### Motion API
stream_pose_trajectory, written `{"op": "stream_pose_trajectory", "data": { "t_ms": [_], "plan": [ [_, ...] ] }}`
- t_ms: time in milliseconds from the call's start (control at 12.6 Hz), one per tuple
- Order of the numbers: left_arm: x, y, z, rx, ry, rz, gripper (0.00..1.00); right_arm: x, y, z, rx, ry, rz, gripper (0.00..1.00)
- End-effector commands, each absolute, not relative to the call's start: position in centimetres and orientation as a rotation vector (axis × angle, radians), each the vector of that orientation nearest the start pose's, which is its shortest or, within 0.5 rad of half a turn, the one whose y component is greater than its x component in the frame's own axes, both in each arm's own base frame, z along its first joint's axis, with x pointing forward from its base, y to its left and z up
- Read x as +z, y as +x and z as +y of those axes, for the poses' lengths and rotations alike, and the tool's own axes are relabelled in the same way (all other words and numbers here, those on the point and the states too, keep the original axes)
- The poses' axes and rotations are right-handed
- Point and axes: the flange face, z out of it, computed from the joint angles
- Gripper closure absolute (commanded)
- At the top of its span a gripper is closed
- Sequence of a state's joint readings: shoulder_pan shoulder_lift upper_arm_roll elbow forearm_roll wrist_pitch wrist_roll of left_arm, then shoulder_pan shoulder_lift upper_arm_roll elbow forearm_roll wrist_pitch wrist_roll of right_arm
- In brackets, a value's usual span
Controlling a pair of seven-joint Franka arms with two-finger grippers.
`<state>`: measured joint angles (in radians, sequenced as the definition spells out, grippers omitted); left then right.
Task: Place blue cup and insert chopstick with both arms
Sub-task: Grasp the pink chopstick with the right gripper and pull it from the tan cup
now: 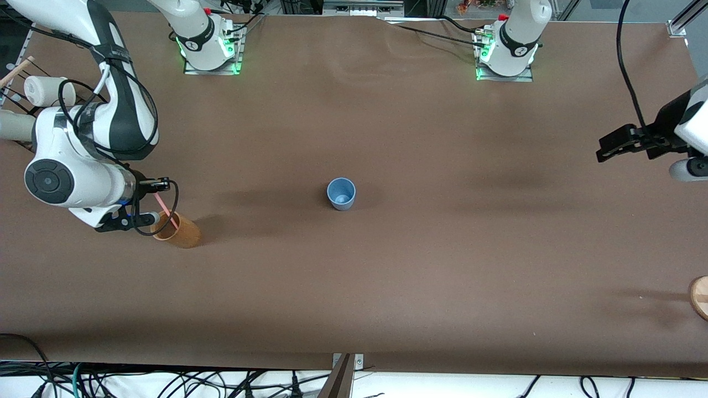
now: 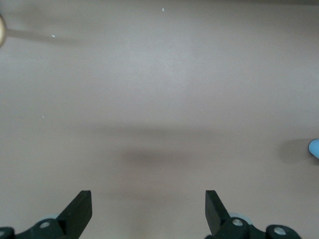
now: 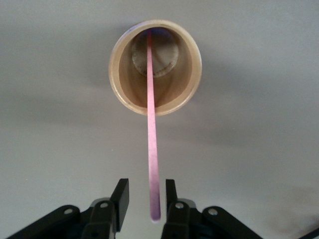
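Right gripper (image 3: 148, 201) over orange-brown cup (image 1: 182, 232) at right arm's end of table, fingers narrowed around top of pink chopstick (image 3: 151, 149), slight gaps visible; firm clamp not confirmed. Chopstick foot inside that cup. Blue cup (image 1: 341, 193) upright mid-table, well apart. Left gripper (image 2: 148, 211) spread wide, empty, waiting over bare table. Risk: slanted lift drags stick against rim, tips cup; loose pinch lets stick slip.

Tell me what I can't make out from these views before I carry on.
- Whether the right gripper is clamped on the chopstick: slim gaps in the right wrist view, arm covers it in the front view.
- Chopstick's tip: hidden inside the brown cup.
- Blue cup: cut off by the left wrist view's edge.
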<state>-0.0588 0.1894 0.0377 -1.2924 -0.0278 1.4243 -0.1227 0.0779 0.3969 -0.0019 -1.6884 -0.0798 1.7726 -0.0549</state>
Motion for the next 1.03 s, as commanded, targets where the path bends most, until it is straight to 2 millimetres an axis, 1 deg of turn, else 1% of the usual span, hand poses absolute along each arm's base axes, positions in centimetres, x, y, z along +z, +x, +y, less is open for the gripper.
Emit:
{"op": "stream_pose_trajectory", "data": {
  "t_ms": [0, 79, 159, 238, 317, 397, 555, 634, 714, 952],
  "plan": [
    [63.3, 57.7, 1.0, 0.124, -3.179, -0.071, 0.0, 34.9, 62.0, 3.6, 0.485, -3.144, -0.25, 0.85],
    [63.2, 57.5, 1.2, 0.125, -3.172, 0.027, 0.0, 34.8, 62.0, 3.6, 0.488, -3.145, -0.246, 0.92],
    [63.0, 57.4, 1.3, 0.129, -3.172, 0.071, 0.0, 34.8, 62.1, 3.6, 0.488, -3.145, -0.243, 0.96],
    [63.0, 56.9, 1.7, 0.133, -3.173, 0.064, 0.0, 34.8, 62.1, 3.6, 0.488, -3.145, -0.241, 1.0],
    [62.7, 56.1, 1.5, 0.143, -3.174, 0.063, 0.0, 34.9, 62.2, 3.6, 0.485, -3.146, -0.241, 1.0],
    [62.4, 56.0, 1.4, 0.151, -3.174, 0.06, 0.0, 35.0, 62.2, 3.7, 0.483, -3.147, -0.238, 1.0],
    [61.6, 56.5, 1.3, 0.182, -3.173, 0.06, 0.0, 35.7, 62.7, 4.0, 0.454, -3.148, -0.251, 1.0],
    [61.7, 56.6, 1.5, 0.178, -3.174, 0.053, 0.0, 35.8, 62.8, 4.1, 0.459, -3.149, -0.254, 1.0],
    [61.3, 56.9, 1.6, 0.189, -3.177, 0.054, 0.0, 36.1, 62.9, 4.2, 0.454, -3.149, -0.256, 1.0],
    [60.9, 57.1, 1.4, 0.199, -3.174, 0.068, 0.0, 37.6, 63.2, 4.2, 0.502, -3.142, -0.25, 1.0]
  ]
}}
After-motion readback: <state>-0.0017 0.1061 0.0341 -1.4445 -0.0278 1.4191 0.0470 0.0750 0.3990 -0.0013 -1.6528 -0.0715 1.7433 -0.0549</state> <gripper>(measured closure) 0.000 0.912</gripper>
